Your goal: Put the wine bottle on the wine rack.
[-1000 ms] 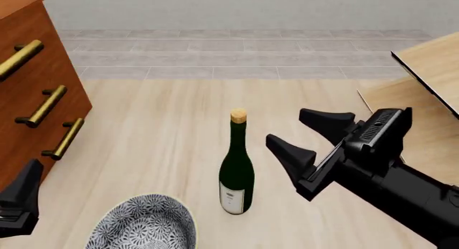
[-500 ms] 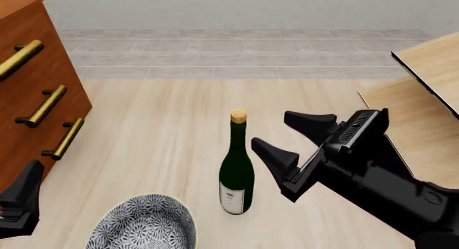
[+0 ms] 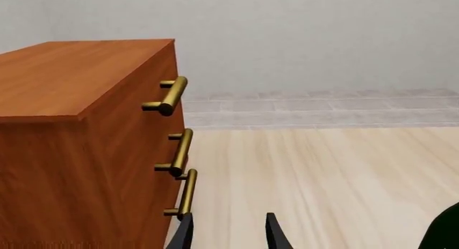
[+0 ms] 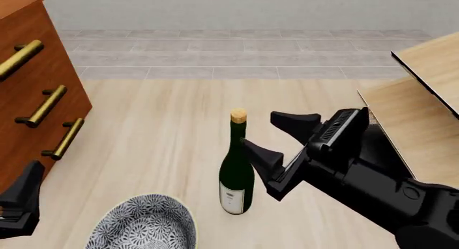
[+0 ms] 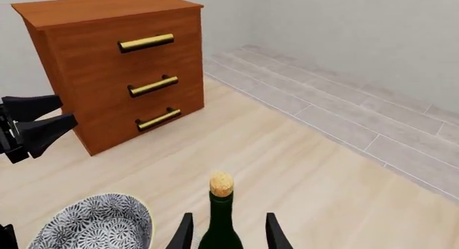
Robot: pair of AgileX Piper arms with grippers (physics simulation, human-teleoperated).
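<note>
My right gripper (image 4: 267, 135) is spread open just short of the wine bottle (image 4: 236, 176) neck (upright, top-heavy). An off-centre squeeze could topple it toward the patterned bowl (image 4: 143, 223).

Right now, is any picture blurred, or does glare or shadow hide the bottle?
Front view: sharp, evenly lit; wine bottle shows only a faint sheen, right pincer crisp. Right wrist view: cork and neck clear ahead of the fingers, no blur. Left wrist view: sharp, but the frame cuts off the bottle at the edge.
</note>
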